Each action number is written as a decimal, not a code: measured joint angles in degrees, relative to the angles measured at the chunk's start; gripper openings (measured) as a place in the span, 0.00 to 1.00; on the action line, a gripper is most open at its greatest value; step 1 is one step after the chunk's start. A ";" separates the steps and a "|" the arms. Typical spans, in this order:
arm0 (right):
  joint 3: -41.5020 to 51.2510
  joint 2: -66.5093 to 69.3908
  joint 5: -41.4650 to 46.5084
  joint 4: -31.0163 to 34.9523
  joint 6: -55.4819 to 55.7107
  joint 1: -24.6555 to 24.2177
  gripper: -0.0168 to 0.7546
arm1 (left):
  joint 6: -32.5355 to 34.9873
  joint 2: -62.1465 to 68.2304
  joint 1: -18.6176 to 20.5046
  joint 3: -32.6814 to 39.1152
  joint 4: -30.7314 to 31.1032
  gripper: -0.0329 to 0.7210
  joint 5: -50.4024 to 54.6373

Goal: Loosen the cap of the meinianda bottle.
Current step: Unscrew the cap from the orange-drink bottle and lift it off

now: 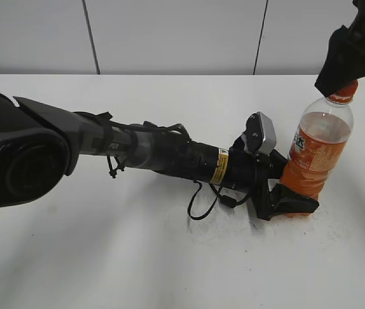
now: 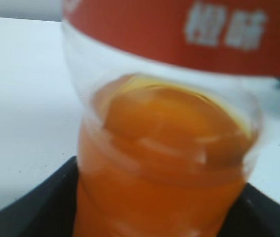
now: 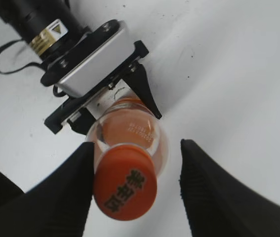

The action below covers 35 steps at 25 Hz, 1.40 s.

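The meinianda bottle, clear with orange drink and an orange label, stands upright on the white table at the right. My left gripper is shut on its lower body; the bottle fills the left wrist view between the black fingers. The orange cap shows just below my right gripper, which hangs over the bottle top. In the right wrist view the cap lies between the open fingers of the right gripper. The left finger touches it; the right finger stands well apart.
The left arm lies low across the white table from the left, with a black cable loop under it. A grey panelled wall runs along the back.
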 joint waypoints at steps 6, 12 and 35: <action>0.00 0.00 -0.93 -1.13 27.27 0.00 0.58 | -0.05 0.00 0.00 0.00 0.00 0.77 0.00; 0.00 0.25 2.65 -1.14 35.07 0.00 0.63 | -0.05 0.00 0.00 0.00 0.04 0.77 0.00; 0.00 1.07 3.02 0.81 -10.71 0.00 0.38 | -0.16 0.00 0.00 0.00 0.17 0.77 -0.17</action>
